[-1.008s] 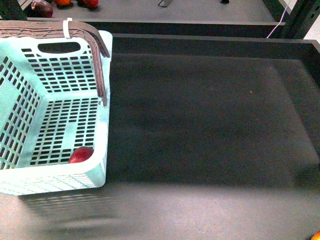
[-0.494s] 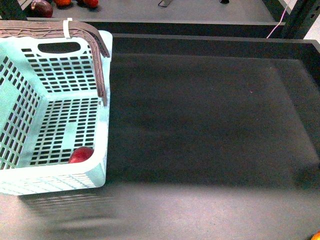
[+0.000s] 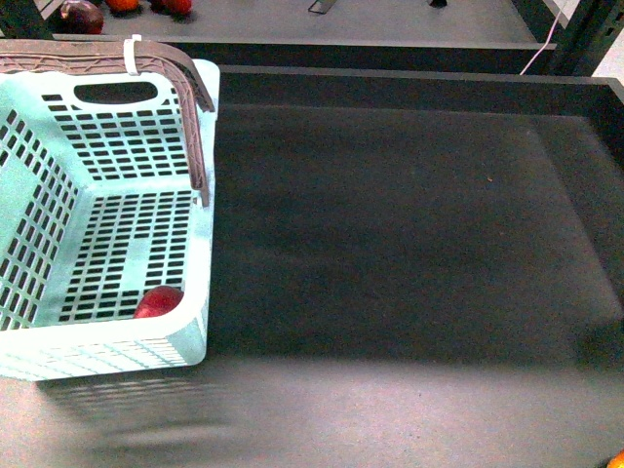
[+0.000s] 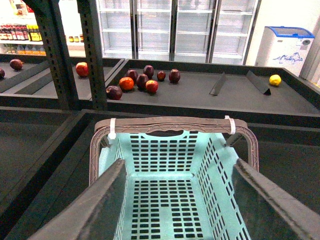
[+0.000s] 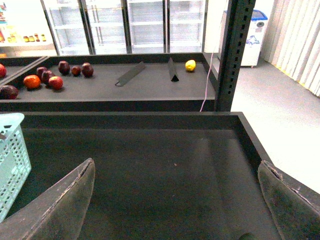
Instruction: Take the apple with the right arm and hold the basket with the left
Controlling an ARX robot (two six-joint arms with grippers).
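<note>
Left gripper (image 4: 177, 200): jaws spread wide, empty, above the basket (image 4: 220, 165) interior. Right gripper (image 5: 175, 200): jaws wide apart, empty, over the bare dark tray (image 5: 150, 160). Apple (image 3: 158, 302) lies on basket (image 3: 107, 341) floor, in the near corner, touching the front wall. Handle (image 3: 190, 117) raised.

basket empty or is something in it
Not empty: one red apple lies on the basket floor in its near corner, seen from the front.
</note>
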